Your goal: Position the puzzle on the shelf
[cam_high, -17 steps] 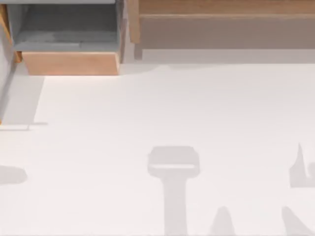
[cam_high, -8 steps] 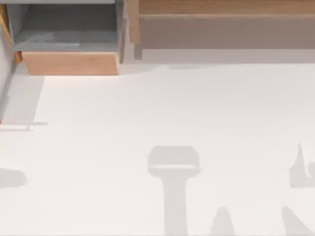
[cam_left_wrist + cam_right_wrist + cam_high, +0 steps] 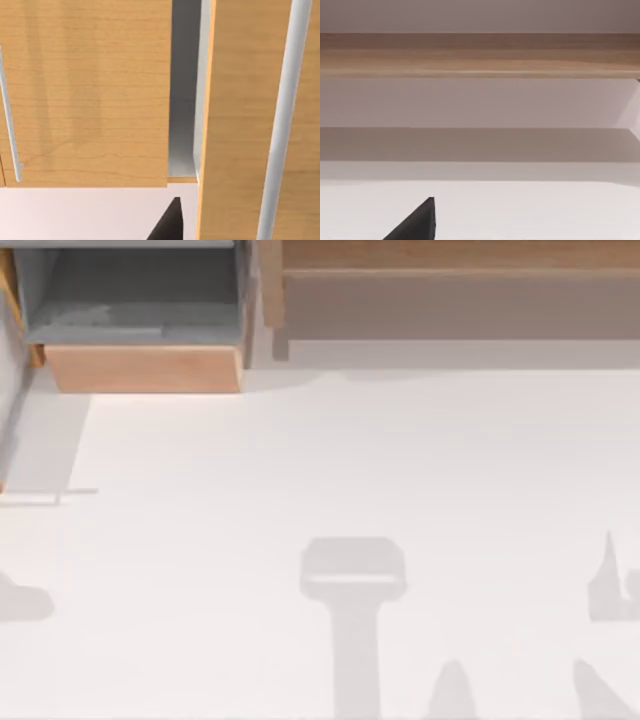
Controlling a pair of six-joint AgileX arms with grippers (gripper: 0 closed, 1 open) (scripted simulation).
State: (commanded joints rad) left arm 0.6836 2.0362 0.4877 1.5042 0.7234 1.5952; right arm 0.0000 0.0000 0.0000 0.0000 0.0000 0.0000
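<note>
No legible text or labels

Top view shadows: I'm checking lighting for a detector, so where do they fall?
Top view: soft grey arm-shaped shadows lie on the white floor near the bottom edge and far left; a shadow band runs under the shelf. Right wrist view: a similar band beneath the ledge.

Shelf (image 3: 450, 255) right of box compartment (image 3: 140, 300)

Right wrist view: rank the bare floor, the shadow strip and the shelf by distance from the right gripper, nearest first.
Measured from the right gripper:
1. bare floor, lit surface directly ahead of it.
2. shadow strip, darker band farther on, below the ledge.
3. shelf, its wooden ledge across the back, farthest.
</note>
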